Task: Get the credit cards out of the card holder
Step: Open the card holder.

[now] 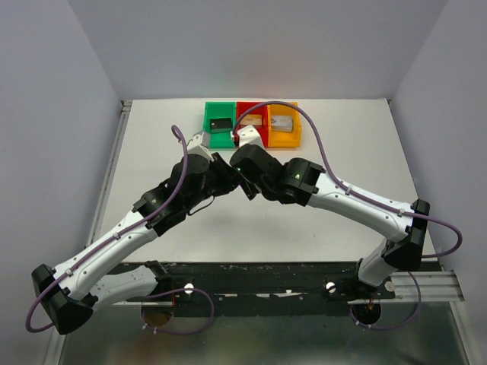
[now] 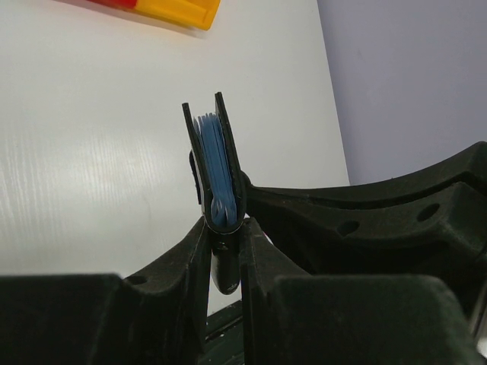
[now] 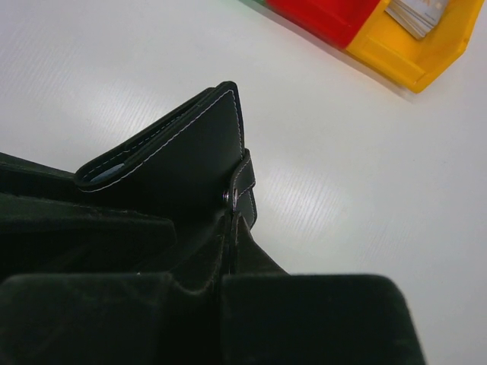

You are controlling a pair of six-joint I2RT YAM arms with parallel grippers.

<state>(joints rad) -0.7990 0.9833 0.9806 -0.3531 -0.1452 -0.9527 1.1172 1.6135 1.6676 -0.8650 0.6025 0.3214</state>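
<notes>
The white tabletop (image 1: pixel 342 144) filled most of my overhead view. The left arm (image 1: pixel 129 232) and right arm (image 1: pixel 358 201) reached in from the near corners and met over its middle, somewhat toward the far edge. Against the far edge stood a row of three bins touching side to side: a green bin (image 1: pixel 221 118) with a dark block in it, a red bin (image 1: pixel 251 114), and a yellow bin (image 1: pixel 283 125) holding a pale grey stack. The left gripper (image 2: pixel 227 236) was clamped on the lower end of the card holder (image 2: pixel 217 163). It held the wallet on edge above the tabletop, in front of the bins, with the two black covers slightly parted and blue-grey lining showing between them. From the right wrist camera I saw the outer black cover with its white stitching. The right gripper (image 3: pixel 232 243) had its fingers pressed together on the card holder's snap strap (image 3: pixel 243 179), where that strap came down off the cover's edge. I could not tell from any view whether the credit cards sat between the blue layers.
</notes>
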